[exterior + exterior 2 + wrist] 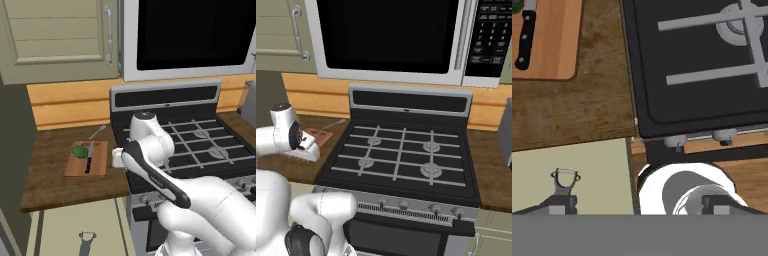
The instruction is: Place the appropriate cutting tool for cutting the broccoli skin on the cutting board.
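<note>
Black-handled knife (89,158) lying lengthwise on the wooden cutting board (100,162), broccoli (79,151) at the board's far left corner touching the blade, tool (637,204) open and empty above the surface's (50,187) front edge, grey peeler (87,241) in the open drawer below.

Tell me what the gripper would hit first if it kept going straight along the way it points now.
Judging by the hand view, the open gripper points down at the wooden counter beside the stove's front-left corner, so likely bare counter first. Depth is unclear. The knife on the cutting board lies off to the side.
</note>
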Motion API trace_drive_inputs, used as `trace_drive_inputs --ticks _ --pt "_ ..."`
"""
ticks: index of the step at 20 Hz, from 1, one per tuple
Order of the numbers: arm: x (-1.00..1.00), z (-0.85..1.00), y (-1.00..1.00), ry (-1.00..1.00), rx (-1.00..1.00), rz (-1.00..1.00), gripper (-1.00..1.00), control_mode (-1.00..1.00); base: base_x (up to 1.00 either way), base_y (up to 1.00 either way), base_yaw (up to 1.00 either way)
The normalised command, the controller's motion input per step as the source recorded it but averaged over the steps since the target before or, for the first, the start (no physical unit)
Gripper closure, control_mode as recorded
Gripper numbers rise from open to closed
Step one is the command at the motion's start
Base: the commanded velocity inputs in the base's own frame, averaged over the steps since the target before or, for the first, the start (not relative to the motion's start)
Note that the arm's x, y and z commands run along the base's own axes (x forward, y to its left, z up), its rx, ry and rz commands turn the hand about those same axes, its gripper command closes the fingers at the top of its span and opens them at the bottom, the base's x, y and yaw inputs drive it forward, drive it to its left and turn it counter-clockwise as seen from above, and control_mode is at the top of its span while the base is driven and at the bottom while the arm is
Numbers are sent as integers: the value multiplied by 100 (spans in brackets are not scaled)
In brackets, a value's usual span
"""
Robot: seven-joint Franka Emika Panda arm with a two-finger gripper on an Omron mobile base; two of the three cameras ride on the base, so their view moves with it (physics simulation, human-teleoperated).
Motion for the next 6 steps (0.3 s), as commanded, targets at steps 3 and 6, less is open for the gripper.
trace_drive_inputs --ticks 3,6 --pt "-100 72 -88 -7 12 10 -100 -100 0 0 0" --pt "-100 78 -100 -7 13 12 -100 -100 0 0 0"
